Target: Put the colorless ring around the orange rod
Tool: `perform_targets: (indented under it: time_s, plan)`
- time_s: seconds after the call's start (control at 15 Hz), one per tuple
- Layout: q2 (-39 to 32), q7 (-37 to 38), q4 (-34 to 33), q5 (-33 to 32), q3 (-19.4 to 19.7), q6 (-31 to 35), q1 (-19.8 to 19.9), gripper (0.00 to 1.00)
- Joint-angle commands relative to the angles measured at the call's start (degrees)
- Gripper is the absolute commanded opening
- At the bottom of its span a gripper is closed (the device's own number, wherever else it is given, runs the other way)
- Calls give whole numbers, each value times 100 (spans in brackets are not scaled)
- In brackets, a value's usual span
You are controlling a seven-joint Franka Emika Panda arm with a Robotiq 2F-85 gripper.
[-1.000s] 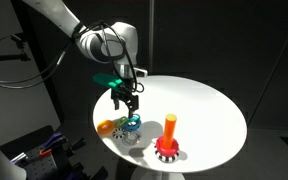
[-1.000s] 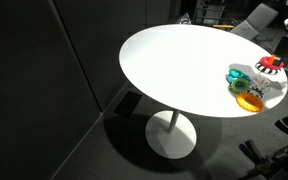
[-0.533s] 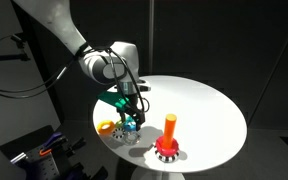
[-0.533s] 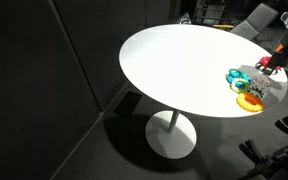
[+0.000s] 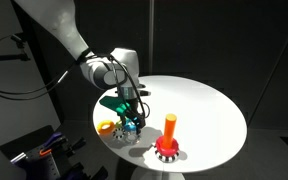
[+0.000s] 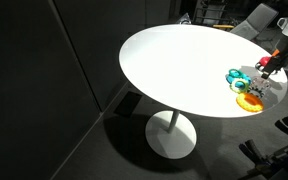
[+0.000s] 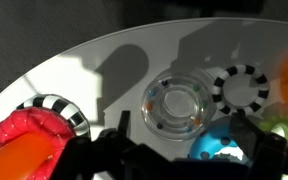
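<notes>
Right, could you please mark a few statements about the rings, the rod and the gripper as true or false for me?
1. The orange rod stands upright with a red ring around it. True.
2. The colorless ring already sits around the rod. False: it lies flat on the white table, apart from the rod.
3. The gripper is over the cluster of rings, not over the rod. True.
4. The yellow ring is held in the gripper. False: it lies on the table near the edge.
5. The table is square. False: it is round.
</notes>
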State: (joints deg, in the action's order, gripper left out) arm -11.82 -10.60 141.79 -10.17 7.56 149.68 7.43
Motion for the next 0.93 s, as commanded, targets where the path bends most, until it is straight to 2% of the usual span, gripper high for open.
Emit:
perform_targets:
  time_s: [0.0,0.87]
  plan:
    - [-19,-51,-14,18,-21,6,21,100]
    - [-492,-180,-94,187,-101,743,121,100]
